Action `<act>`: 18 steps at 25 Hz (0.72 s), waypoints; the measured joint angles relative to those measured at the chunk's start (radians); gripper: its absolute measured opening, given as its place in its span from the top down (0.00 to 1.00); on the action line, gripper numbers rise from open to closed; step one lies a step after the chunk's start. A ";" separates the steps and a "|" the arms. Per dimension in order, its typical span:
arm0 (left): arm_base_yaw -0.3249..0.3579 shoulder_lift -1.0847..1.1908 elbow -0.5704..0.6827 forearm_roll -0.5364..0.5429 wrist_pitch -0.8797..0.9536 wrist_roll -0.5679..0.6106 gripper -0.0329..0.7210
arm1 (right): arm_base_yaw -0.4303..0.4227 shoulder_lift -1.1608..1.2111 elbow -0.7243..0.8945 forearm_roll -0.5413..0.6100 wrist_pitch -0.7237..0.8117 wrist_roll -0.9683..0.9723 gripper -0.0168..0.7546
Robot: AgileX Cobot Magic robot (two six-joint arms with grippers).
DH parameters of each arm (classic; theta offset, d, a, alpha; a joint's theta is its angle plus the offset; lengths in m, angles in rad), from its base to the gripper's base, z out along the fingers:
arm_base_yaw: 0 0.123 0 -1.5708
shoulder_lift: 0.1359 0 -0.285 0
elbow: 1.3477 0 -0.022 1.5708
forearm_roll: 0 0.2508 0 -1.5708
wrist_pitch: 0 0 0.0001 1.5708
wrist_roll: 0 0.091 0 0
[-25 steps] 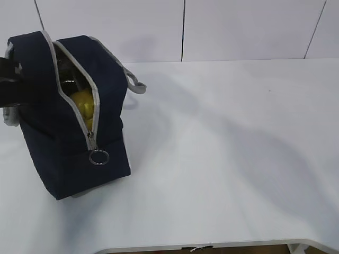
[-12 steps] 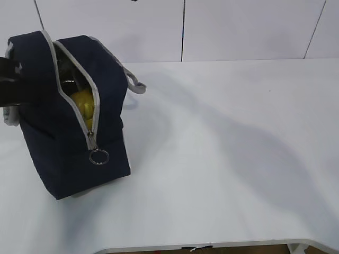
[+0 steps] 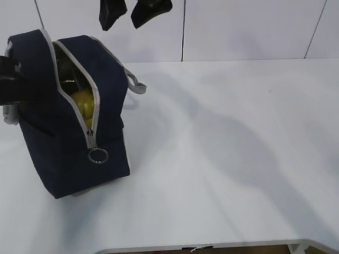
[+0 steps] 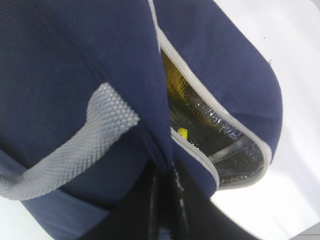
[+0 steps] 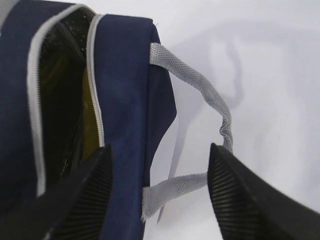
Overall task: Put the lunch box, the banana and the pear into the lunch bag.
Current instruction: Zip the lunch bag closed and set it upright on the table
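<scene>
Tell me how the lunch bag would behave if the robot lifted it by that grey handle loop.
The lunch bag is soft fabric, so it would probably sag rather than hold shape. Its handle looks like limp webbing and would likely pull taut first. With the zipper open and something yellow inside, it may tilt and spill.

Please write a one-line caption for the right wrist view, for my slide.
Open right gripper above the unzipped navy lunch bag, its grey webbing handle between the fingers.

White table before a white panelled wall
</scene>
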 joint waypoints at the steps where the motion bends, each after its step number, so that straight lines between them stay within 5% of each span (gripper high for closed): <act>1: 0.000 0.000 0.000 0.000 0.000 0.000 0.98 | -0.002 0.022 -0.022 0.006 0.011 -0.005 0.34; 11: 0.000 0.000 0.000 0.000 -0.002 0.001 0.98 | -0.005 0.145 -0.070 0.064 0.000 -0.063 0.34; 18: 0.000 0.000 0.000 0.000 -0.002 0.001 0.98 | -0.005 0.165 -0.070 0.111 -0.056 -0.118 0.47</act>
